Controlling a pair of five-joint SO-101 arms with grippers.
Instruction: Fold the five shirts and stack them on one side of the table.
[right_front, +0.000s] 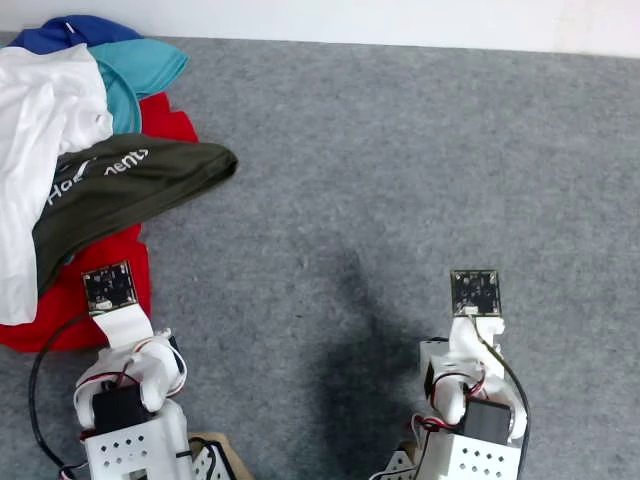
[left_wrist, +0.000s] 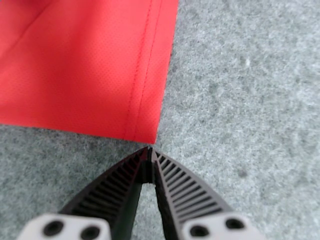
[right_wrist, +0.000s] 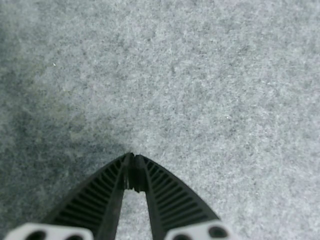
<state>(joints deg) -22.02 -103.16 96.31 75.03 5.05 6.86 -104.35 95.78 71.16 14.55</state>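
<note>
1. Risk: the left fingers are pressed together and hold nothing, right at the hem corner of the red shirt. A pinch here would likely slip off the thin edge. The red shirt also lies lowest, so I judge that pulling it would drag the whole heap.
2. The right fingers are also pressed together, over bare bench at 3 o'clock, well apart from every shirt.
3. From the left fingers towards 10 o'clock, the red shirt runs under the olive shirt.
4. Farther off at 10 to 11 o'clock lie the white shirt, teal shirt and blue shirt, all unfolded.
</note>
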